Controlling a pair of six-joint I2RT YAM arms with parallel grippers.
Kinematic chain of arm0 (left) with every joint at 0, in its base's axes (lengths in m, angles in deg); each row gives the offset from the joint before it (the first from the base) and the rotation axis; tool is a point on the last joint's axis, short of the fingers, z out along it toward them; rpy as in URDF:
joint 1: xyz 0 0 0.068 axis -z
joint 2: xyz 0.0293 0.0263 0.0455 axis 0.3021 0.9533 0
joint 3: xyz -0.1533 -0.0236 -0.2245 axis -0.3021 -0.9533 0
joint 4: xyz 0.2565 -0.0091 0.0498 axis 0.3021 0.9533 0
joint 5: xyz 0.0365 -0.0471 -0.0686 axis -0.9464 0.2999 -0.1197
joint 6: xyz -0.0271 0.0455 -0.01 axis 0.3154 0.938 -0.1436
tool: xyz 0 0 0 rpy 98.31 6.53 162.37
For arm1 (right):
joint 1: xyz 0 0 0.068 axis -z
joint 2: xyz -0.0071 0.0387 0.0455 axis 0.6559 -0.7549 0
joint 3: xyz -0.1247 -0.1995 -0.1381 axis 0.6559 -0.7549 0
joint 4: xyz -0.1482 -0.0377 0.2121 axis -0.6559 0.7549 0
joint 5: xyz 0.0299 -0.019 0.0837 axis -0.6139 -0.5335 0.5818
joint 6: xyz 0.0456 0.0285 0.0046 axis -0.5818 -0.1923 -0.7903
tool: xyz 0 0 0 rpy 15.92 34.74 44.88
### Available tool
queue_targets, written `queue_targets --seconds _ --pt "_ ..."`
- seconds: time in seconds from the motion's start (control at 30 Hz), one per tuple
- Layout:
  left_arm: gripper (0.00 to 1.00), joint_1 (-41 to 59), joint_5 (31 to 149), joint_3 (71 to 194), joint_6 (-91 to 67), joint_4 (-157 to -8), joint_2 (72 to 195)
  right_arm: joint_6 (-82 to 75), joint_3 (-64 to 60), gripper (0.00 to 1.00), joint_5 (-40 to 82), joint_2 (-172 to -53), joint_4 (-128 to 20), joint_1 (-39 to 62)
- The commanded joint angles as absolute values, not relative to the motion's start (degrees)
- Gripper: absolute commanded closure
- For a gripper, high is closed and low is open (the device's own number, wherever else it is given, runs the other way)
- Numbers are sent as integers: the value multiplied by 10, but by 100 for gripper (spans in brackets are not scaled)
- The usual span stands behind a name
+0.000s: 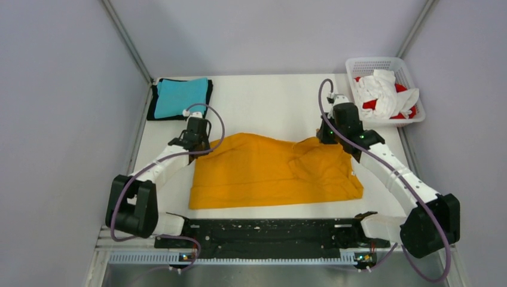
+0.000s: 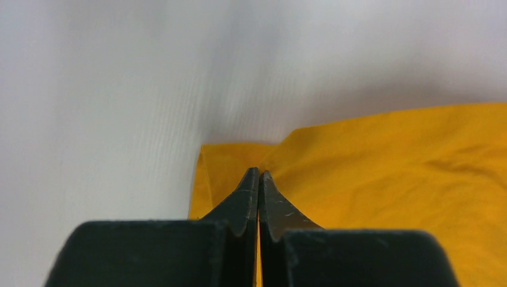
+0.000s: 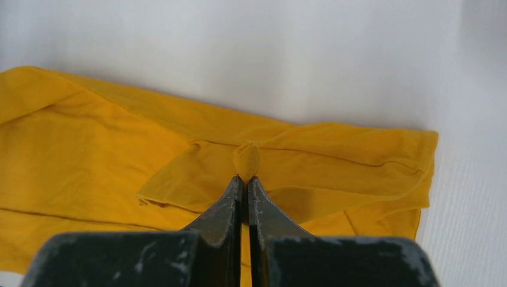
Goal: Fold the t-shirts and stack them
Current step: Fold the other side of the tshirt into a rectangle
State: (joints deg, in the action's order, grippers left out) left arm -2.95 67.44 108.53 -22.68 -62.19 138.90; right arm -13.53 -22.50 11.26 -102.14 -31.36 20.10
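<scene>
Orange t-shirt point(image 1: 263, 173) flat on counter point(image 1: 263, 101), long axis spanning hand to hand. Left hand point(image 2: 258, 179) pinched tight on its corner; right hand point(image 3: 244, 182) pinched on cloth nub.

We count three t-shirts on the table point(image 1: 269, 101): one orange-yellow t-shirt point(image 1: 269, 170), one teal t-shirt point(image 1: 179, 97), one black t-shirt point(image 1: 156, 113). We count one basket point(image 1: 378, 62), with white cloth point(image 1: 379, 89) and red cloth point(image 1: 402, 89) in it; how many shirts those make, we cannot tell. We count two robot arms.
</scene>
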Motion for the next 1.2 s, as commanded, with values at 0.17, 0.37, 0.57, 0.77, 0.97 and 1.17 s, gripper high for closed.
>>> queue_targets --seconds 0.17,0.37,0.57,0.77,0.97,1.17 --pt "100 -26 609 1012 -271 -640 1274 -140 -251 100 148 -940 -215 195" --pt "100 -20 625 975 -288 -664 1231 -154 -268 100 139 -905 -174 195" --pt "100 -9 622 953 -310 -665 1210 -158 -258 100 115 -875 -133 195" --pt "100 -1 614 929 -338 -656 1176 -163 -256 100 123 -870 -104 195" --pt "97 1 618 905 -369 -644 1162 -173 -267 100 125 -859 -82 195" --pt "74 11 615 888 -420 -616 1146 -203 -305 100 131 -868 -88 195"
